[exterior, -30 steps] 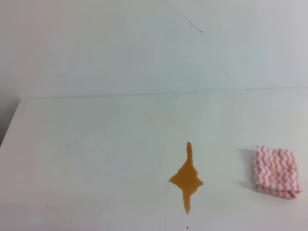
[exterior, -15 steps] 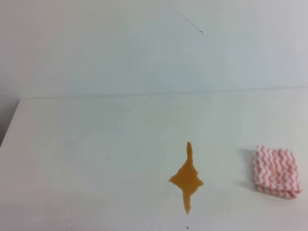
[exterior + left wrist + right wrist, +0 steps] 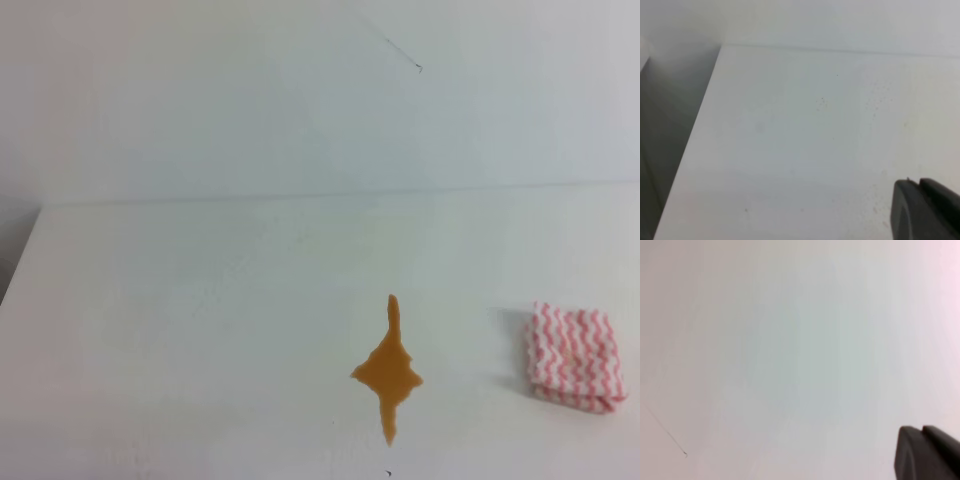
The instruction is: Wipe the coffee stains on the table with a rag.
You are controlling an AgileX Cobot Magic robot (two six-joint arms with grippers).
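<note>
White matte table (image 3: 180, 330), back edge meeting the pale wall (image 3: 300, 100), left edge visible at frame left. Two things on it, both toward the near right. Coffee stains (image 3: 388, 372): one orange-brown puddle, diamond-shaped body with a thin spike pointing to the far side and another to the near side. Rag (image 3: 575, 357): folded, pink-and-white zigzag stripes, lying flat to the right of the puddle, apart from it, close to the right frame edge. Left wrist view shows bare tabletop with a few faint specks, plus its left edge and far corner.
</note>
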